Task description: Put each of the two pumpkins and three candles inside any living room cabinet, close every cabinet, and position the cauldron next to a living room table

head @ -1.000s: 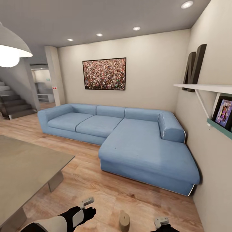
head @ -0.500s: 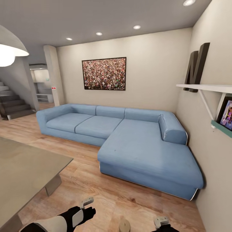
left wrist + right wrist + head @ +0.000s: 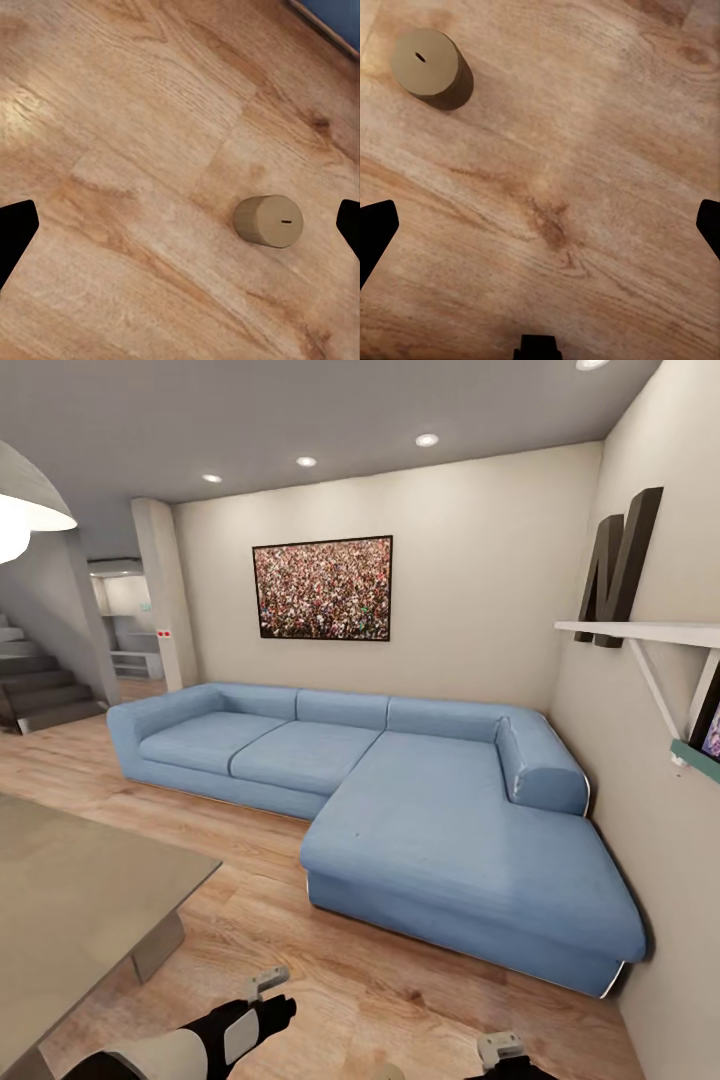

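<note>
I'm looking down past my left gripper [image 3: 180, 229], fingers [image 3: 13, 229] spread wide, nothing between them. One stubby candle [image 3: 268, 220] stands upright on the wood floor [image 3: 135, 135], nearer one fingertip than the other.

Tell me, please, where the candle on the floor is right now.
The candle stands upright on the wood floor between the two arms, in front of the sofa; in the head view only its top peeks at the bottom edge.

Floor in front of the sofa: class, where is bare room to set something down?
Bare wood floor runs between the coffee table and the blue sofa. A candle stands on the floor between the open left gripper and right gripper; that spot is taken.
</note>
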Controlling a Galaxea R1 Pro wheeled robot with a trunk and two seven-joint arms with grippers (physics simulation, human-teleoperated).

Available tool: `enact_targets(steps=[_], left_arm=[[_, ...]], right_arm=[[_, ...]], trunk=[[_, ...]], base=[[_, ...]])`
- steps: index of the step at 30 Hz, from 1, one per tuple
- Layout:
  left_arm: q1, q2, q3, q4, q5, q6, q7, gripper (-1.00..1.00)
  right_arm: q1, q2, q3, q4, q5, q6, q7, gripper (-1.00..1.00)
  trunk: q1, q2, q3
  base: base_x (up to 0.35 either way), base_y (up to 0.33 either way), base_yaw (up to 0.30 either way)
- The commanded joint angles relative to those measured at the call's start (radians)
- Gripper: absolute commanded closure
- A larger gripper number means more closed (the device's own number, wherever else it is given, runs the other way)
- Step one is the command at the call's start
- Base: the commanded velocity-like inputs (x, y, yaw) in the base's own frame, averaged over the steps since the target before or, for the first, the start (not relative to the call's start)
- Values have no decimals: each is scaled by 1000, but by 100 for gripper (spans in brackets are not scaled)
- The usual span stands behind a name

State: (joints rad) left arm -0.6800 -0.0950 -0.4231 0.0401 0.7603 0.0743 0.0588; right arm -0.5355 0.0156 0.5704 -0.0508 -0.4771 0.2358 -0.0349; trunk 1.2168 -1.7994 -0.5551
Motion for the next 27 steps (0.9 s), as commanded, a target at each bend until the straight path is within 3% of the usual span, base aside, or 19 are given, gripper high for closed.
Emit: enact_targets(steps=[1,7,16,19,21,25,26,27], left_arm=[[-1,0,-8,0,8,1,1,-100],[-2,3,-8,-11,7,-2,-5,-100],[-3,3,-10,-140,2,38,-5,-100],[-3,2,-11,-210,0,120,-4,-100],[-3,2,-11,-315,-2,224,8,-100],[-3,2,-10,-420,-2,328,34,-100],[-4,1,-10,-497,-1,411,67,-100],[-4,1,-10,-518,-1,430,77,-100]], right_arm=[[0,0,8,-2,-10,5,-3,-100],[-1,0,3,-3,-17,5,-3,-100],[-1,4,-4,-10,-20,8,-9,-100],[-1,4,-4,-11,-19,15,-8,-100],[-1,4,-3,-12,-15,18,-8,-100],[-2,5,-3,-12,-11,23,-8,-100],[-4,16,-3,-12,-9,50,-11,-100],[-4,21,-3,-12,-10,61,-11,-100]], trunk=[[0,-1,-1],[0,-1,-1],[0,-1,-1],[0,-1,-1],[0,-1,-1],[0,-1,-1],[0,-1,-1],[0,-1,-1]], base=[[1,0,0],[0,0,0],[0,0,0],[0,0,0],[0,0,0],[0,0,0],[0,0,0],[0,0,0]])
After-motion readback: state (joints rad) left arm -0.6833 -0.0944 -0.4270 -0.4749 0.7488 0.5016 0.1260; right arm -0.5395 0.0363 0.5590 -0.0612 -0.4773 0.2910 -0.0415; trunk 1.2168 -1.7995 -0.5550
